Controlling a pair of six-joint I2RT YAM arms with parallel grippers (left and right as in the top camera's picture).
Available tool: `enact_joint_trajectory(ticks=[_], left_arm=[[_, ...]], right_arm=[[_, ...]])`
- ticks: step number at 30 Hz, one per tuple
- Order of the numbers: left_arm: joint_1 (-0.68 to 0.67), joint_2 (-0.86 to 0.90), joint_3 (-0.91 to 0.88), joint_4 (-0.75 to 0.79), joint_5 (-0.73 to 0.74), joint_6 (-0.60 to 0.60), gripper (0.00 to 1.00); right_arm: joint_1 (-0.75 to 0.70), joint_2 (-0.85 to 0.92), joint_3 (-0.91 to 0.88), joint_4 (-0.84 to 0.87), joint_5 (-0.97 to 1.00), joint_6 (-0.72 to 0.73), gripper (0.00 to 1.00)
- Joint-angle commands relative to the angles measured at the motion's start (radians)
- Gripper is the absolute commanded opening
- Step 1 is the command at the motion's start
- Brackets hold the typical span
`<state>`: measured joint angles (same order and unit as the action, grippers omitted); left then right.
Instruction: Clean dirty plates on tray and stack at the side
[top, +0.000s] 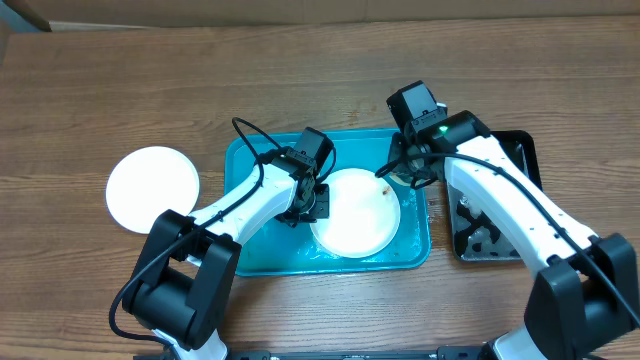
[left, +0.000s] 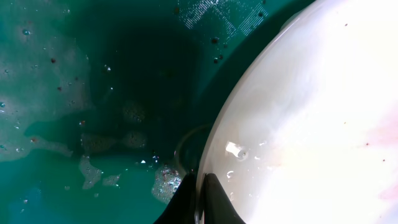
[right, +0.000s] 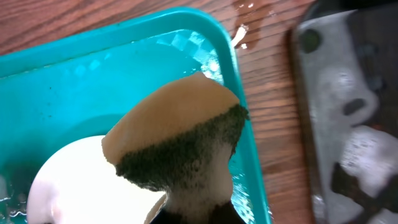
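While pinched at its rim, plate condition: round shallow white plate (top: 355, 212), wet and glossy, with a few tiny dark specks on its face.
Plate location: inside large turquoise rectangular plastic tray (top: 270, 250), right of centre, on a soapy film.
Plate orientation: face up; round, so no long axis. The tray's long side runs left to right in the overhead view.
Left gripper (left: 200, 186): clamped on the plate's left rim.
Right gripper (right: 191, 214): clamped on tan sponge with green scouring face (right: 180, 137).
Sponge to plate: just beside the plate's upper-right edge; contact cannot be confirmed.
Second white plate (top: 153, 188): on wooden table (top: 100, 90), well left of the tray.
Glossy black tray (top: 528, 170): just right of the turquoise tray.
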<state>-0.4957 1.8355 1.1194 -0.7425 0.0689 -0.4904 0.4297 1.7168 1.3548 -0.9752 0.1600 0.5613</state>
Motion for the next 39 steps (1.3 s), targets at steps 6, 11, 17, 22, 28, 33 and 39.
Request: enact_joint_trajectory(ticks=[6,11,17,22,28,33,39], left_arm=[[0.005,0.013,-0.011,-0.016,-0.051,0.011,0.04],[0.005,-0.003,-0.01,-0.026,-0.054,0.021,0.04],[0.005,-0.076,0.113,-0.256,-0.262,0.023,0.04],[0.005,-0.13,0.282,-0.424,-0.436,0.079,0.04],[0.005,-0.143,0.372,-0.466,-0.426,0.186,0.04],[0.005,-0.141,0.372,-0.491,-0.316,0.275,0.04],[0.005,-0.141,0.372,-0.566,-0.249,0.286,0.04]], right_arm=[[-0.122,-0.017,0.019,-0.098,0.048,0.011,0.04],[-0.257,-0.017,0.019,-0.132,-0.012,-0.082,0.04],[-0.361,-0.013,0.009,-0.154,-0.065,-0.222,0.04],[-0.401,-0.005,-0.032,-0.14,-0.065,-0.222,0.04],[-0.404,-0.003,-0.093,-0.111,-0.065,-0.222,0.04],[-0.404,-0.003,-0.113,-0.111,-0.064,-0.222,0.04],[-0.404,-0.003,-0.113,-0.114,-0.065,-0.222,0.04]])
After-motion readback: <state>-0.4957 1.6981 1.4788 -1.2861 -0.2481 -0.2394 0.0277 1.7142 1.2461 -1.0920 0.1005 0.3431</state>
